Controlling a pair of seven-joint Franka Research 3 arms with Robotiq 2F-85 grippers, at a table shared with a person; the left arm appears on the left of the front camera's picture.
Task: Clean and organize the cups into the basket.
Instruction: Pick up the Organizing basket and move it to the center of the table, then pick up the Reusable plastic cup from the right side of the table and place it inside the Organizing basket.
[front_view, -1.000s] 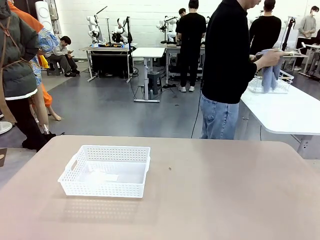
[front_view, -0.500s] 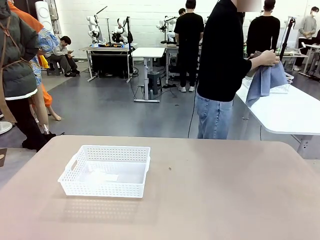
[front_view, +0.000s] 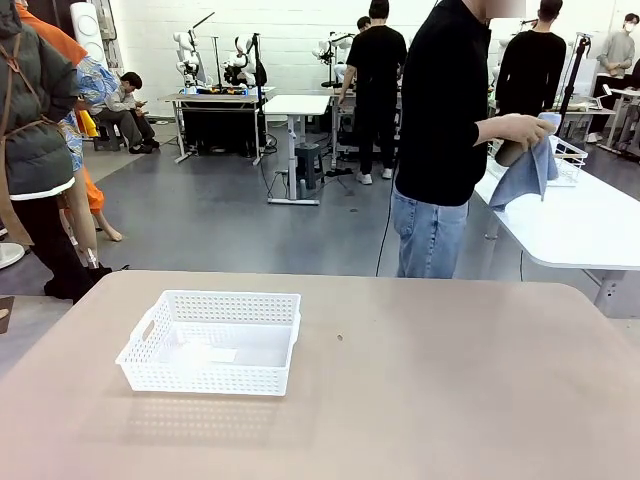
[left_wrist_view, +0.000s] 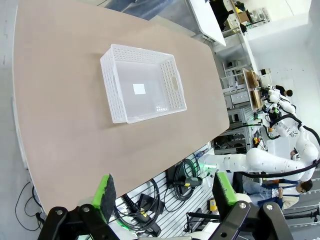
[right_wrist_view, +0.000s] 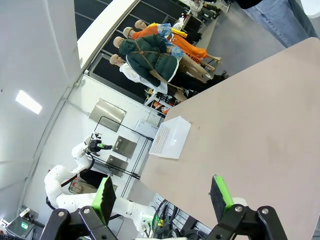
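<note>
A: Where do the wrist cameras sit?
B: High behind the left claw (left_wrist_view: 164, 190) and right claw (right_wrist_view: 162, 194), both facing the basket (left_wrist_view: 150, 111) far beyond.
A: And the front one?
B: Low, close, looking across the tabletop (front_view: 450, 380) they share.

I see the basket (front_view: 208, 372) white all over, with fine lattice holes on its walls, a solid plain rim and a brighter white square patch on its floor. The worktop (front_view: 450, 400) is matte pinkish tan, unpatterned, with one small dark speck near the middle. Past its far edge the person (front_view: 445, 110) wears a black top and blue jeans. The cloth (front_view: 527, 172) in their hands is pale blue, with something brownish under it that is too small for me to name. The side table (front_view: 585, 225) is white and the floor (front_view: 220, 220) grey. The left gripper (left_wrist_view: 163, 187) is black with green pads, and the right gripper (right_wrist_view: 161, 187) has the same black and green.
</note>
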